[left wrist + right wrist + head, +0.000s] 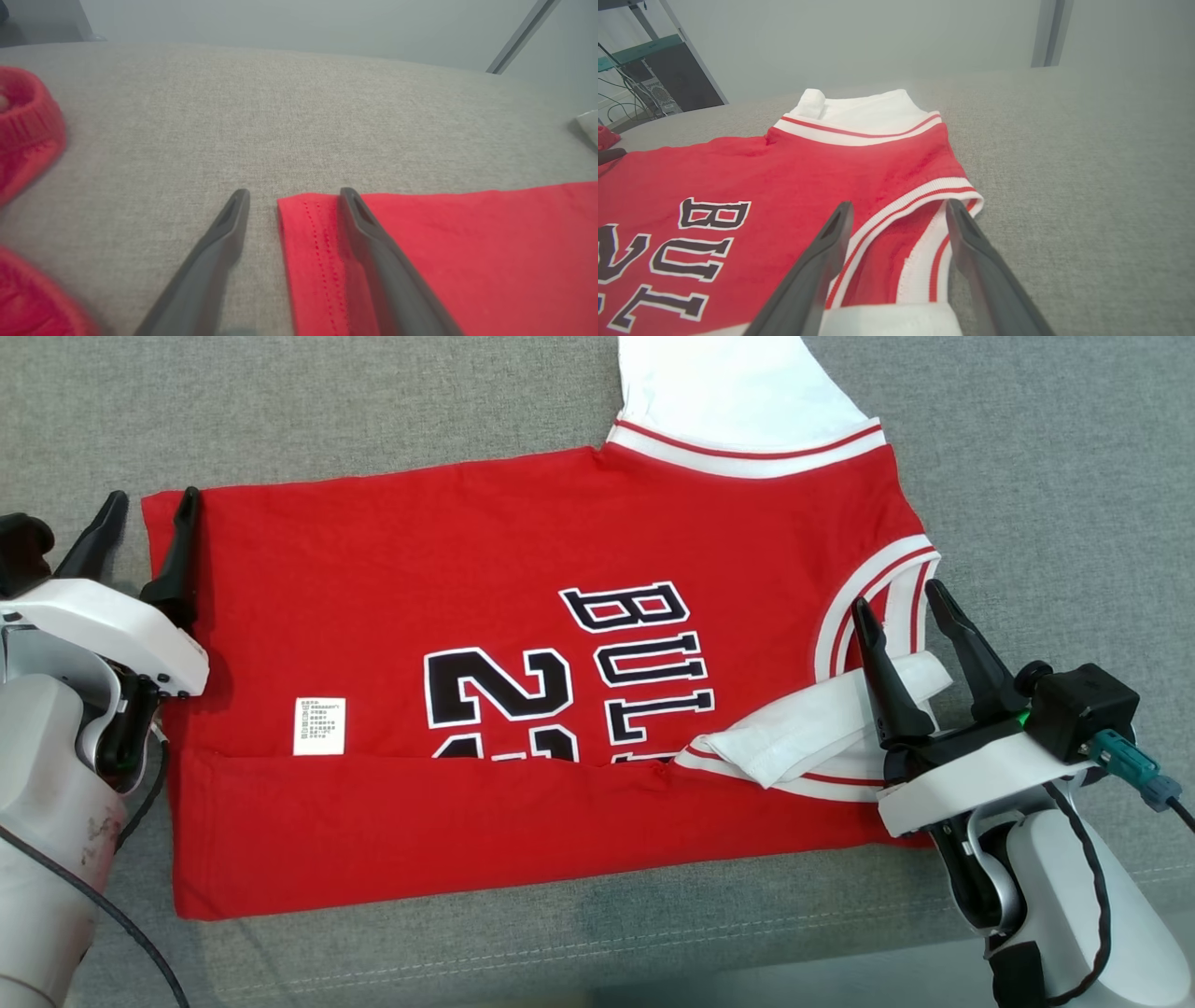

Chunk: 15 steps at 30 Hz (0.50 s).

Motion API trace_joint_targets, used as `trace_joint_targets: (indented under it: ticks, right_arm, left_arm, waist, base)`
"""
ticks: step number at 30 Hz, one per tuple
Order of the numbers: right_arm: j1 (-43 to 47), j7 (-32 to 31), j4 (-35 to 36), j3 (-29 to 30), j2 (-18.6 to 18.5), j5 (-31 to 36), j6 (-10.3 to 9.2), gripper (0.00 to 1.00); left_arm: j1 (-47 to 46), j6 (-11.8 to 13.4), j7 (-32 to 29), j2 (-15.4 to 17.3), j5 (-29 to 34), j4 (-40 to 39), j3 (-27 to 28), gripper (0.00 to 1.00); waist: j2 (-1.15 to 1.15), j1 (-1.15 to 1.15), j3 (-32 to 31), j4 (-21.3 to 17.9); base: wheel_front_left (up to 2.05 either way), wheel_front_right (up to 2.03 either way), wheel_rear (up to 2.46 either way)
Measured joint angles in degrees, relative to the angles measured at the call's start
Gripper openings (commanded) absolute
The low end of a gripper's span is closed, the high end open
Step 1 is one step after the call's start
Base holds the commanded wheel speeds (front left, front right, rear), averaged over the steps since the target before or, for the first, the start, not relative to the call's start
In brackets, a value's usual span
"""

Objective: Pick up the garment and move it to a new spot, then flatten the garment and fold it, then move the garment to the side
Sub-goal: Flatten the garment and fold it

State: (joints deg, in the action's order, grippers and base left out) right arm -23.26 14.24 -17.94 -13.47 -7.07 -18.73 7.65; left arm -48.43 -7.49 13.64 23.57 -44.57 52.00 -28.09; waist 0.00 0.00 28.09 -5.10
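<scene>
The red jersey (pixel 448 579) is lying flat on the grey surface (pixel 280 411), its near edge folded up over the number. The left gripper (pixel 153 499) is holding its fingers open astride the hem corner, gripping nothing. The right gripper (pixel 896 599) is hanging with its fingers apart over the white-trimmed armhole, likewise empty.

I see a red basketball jersey (pixel 448 551) on grey woven upholstery (pixel 1027 448). Its lettering (pixel 644 653) and number (pixel 495 691) are black with white outlines. At 1 o'clock the trim (pixel 747 453) is white with a thin red stripe, and the sleeve (pixel 728 383) beyond it is plain white. A white care label (pixel 319 726) with dark print sits at 8 o'clock. The left gripper (pixel 153 497) and right gripper (pixel 896 597) have dark grey fingers on white housings. In the left wrist view, a ribbed red cloth (pixel 28 121) lies at 9 o'clock.
</scene>
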Motion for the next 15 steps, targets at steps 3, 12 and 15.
trace_joint_targets:
  ticks: [3,12,15]
  right_arm:
    - [-0.01,0.0,-0.12,-0.1,-0.02,-0.24,0.0,1.0]
    - [-0.01,0.0,-0.8,0.11,-0.07,-0.58,0.0,1.0]
    - [-0.05,0.0,-0.84,0.08,-0.07,-0.58,0.0,1.0]
  left_arm:
    - [0.01,0.0,-0.48,0.74,-2.81,-0.64,-0.91,1.0]
    - [0.25,0.0,-1.51,2.13,-7.32,-3.0,-5.81,0.93]
    - [0.31,0.0,-1.24,2.42,-8.58,-3.12,-6.55,0.77]
  waist:
    - [0.0,0.0,0.13,-0.19]
    - [0.0,0.0,-0.03,-0.14]
    - [0.0,0.0,-0.05,0.05]
  base:
    - [0.0,0.0,0.0]
    - [0.0,0.0,0.0]
    - [0.0,0.0,0.0]
